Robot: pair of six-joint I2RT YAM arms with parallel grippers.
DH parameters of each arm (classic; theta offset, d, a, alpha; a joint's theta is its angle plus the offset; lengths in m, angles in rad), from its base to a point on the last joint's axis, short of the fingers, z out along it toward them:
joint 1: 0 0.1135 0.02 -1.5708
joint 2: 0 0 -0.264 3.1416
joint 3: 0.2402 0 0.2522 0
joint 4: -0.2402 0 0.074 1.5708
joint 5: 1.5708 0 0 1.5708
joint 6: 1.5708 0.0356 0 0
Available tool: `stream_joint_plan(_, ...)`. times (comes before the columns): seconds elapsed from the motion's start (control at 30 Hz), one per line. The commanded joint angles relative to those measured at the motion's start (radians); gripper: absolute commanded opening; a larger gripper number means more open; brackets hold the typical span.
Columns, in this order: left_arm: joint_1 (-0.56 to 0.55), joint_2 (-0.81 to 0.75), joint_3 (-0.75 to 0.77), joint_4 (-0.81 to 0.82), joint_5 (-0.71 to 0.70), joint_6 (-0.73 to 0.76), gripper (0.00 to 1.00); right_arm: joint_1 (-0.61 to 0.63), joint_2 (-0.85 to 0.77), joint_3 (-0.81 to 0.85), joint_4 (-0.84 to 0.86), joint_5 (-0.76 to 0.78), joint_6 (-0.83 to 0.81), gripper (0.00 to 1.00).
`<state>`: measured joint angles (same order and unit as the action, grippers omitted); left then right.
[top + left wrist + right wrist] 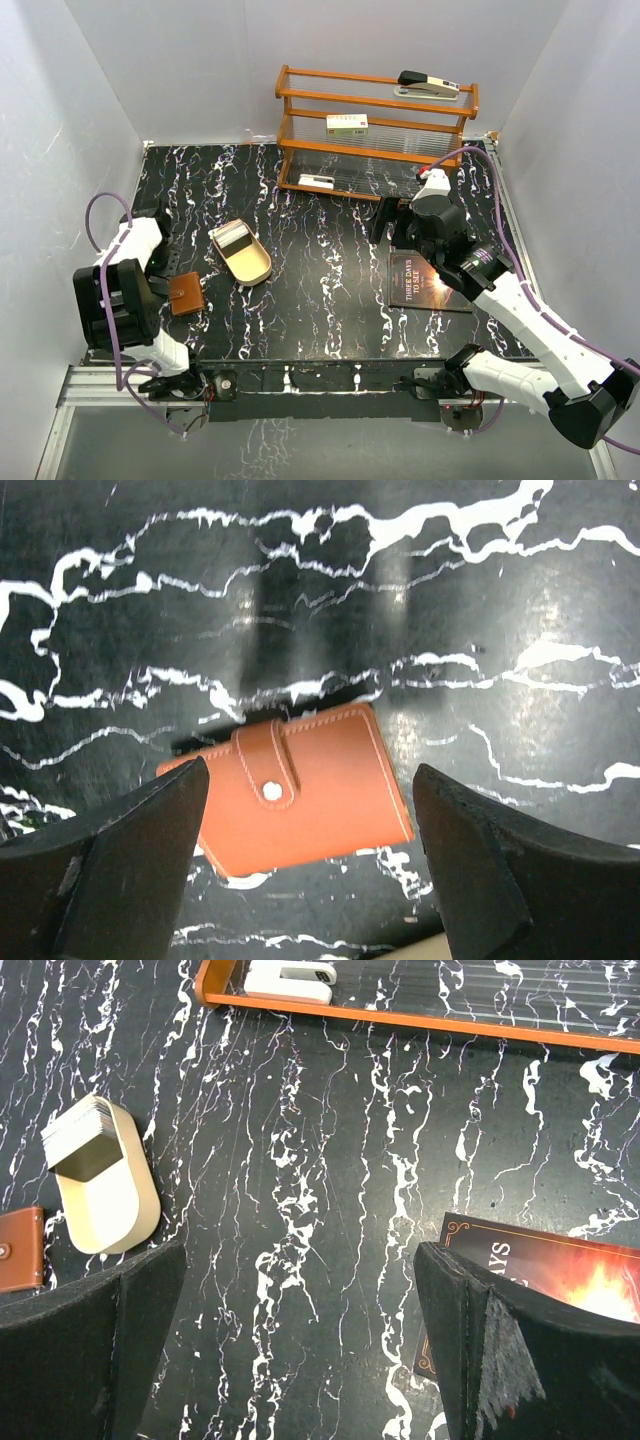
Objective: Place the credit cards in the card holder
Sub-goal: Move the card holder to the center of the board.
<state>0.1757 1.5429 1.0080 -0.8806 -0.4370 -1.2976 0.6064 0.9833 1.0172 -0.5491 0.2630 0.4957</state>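
1. The left tool [310, 780] is largely hidden under its own arm in the top view. Only the wrist view shows it: released, with its two fingers [130, 865] set wide on either side of the wallet [305, 795].
2. The left finger covers the wallet's left end, so I cannot tell whether it touches there. On the right, a strip of bench [330, 310] shows between finger and wallet.
3. The wallet lies flat and shut on the bench near the left edge, its strap snapped closed, so its pockets are out of sight.
4. The cards [80, 1132] stand packed together at the far end of the tray [255, 265], pale edges up. They sit too tight to count.
5. The tray lies just right of the wallet, apart from it.
6. The right tool [300, 1250] hangs released above the bench, nothing between its fingers, beside the book [428, 282].
7. The book is cut off at the right wrist view's edge, and the arm overlaps part of it from above.
8. A white object [317, 182] on the lowest level of the shelf [300, 95] is cropped in the wrist view, and I cannot tell what it is.
9. Count: two tools, one wallet, one tray, one book, one shelf, one stapler [428, 85] on top, one white box [347, 123] on the middle level.
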Motion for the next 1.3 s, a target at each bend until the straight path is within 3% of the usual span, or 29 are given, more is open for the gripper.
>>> stream_joint_plan(0.0,0.039,0.069,0.034,0.060,-0.006,0.166,0.83,-0.004,-0.008,0.042,0.036,0.003,-0.027,0.98)
stream_joint_plan(0.37,0.038,0.098,-0.046,0.018,0.104,0.171,0.80,-0.004,0.001,0.032,0.053,-0.011,-0.025,0.98)
stream_joint_plan(0.93,-0.085,-0.077,-0.200,-0.022,0.329,0.101,0.70,-0.004,0.023,0.031,0.009,-0.093,0.004,0.98)
stream_joint_plan(1.27,-0.115,-0.165,-0.249,-0.038,0.417,0.055,0.65,-0.004,0.076,-0.057,0.079,-0.335,0.209,0.78)
